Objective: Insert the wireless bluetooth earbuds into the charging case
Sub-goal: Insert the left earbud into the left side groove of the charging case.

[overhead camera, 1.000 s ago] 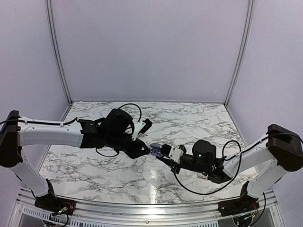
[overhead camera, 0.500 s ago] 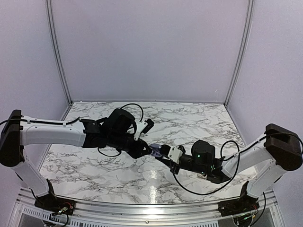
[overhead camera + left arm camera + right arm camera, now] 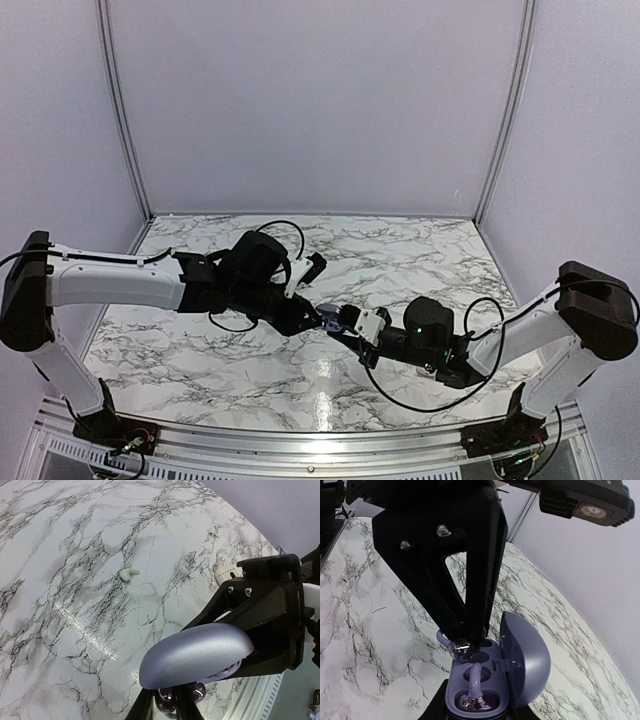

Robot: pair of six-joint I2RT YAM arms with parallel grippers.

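My right gripper (image 3: 476,711) is shut on the base of the bluish-grey charging case (image 3: 470,677). The case's lid (image 3: 526,665) stands open to the back. One shiny greyish-purple earbud (image 3: 476,700) sits in the case's near slot. My left gripper (image 3: 165,707) is shut on the second earbud (image 3: 460,649) and holds it at the case's far slot, touching or just above the rim. In the left wrist view that earbud (image 3: 166,696) shows between the fingers under the lid (image 3: 195,652). In the top view the two grippers (image 3: 312,322) (image 3: 342,326) meet at the case (image 3: 329,320), above the table's middle.
The marble table (image 3: 400,250) stretches around the grippers. A small white piece (image 3: 129,573) lies on it behind the case, and a white rounded thing (image 3: 225,572) lies by the right gripper's body (image 3: 265,615). Purple walls close the back and sides.
My left gripper has edged slightly right and down onto the case with the earbud. The right arm holds the case almost still.
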